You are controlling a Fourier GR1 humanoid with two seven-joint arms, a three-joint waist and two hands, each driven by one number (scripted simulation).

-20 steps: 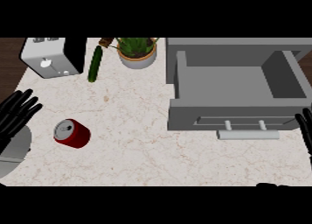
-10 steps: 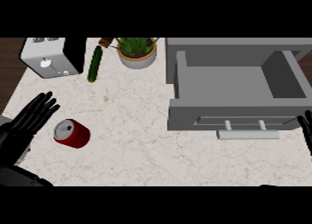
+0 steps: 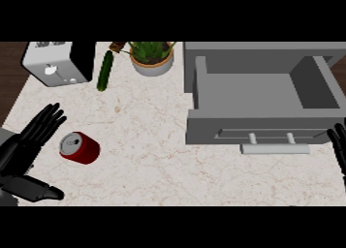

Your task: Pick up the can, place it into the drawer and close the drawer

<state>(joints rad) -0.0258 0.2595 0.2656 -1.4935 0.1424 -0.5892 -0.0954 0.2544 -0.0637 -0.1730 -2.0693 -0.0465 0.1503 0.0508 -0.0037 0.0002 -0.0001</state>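
Observation:
A red can (image 3: 79,147) with a silver top stands upright on the marble counter at the left. My left hand (image 3: 25,145) is just left of it, fingers straight and spread, thumb (image 3: 38,190) out below; it does not hold the can. The grey drawer (image 3: 264,131) stands pulled out at the right, its inside bare, a pale handle (image 3: 274,148) on its front. My right hand (image 3: 345,149) rests open at the right edge, fingers up, beside the drawer's front corner.
A white toaster (image 3: 55,63) stands at the back left. A green cucumber (image 3: 104,70) lies next to it, and a potted plant (image 3: 151,58) stands just left of the drawer. The counter's left edge (image 3: 15,104) borders dark wood floor.
My left hand has moved right and forward toward the can, fingers now beside it. The can, the drawer and my right hand have stayed in place.

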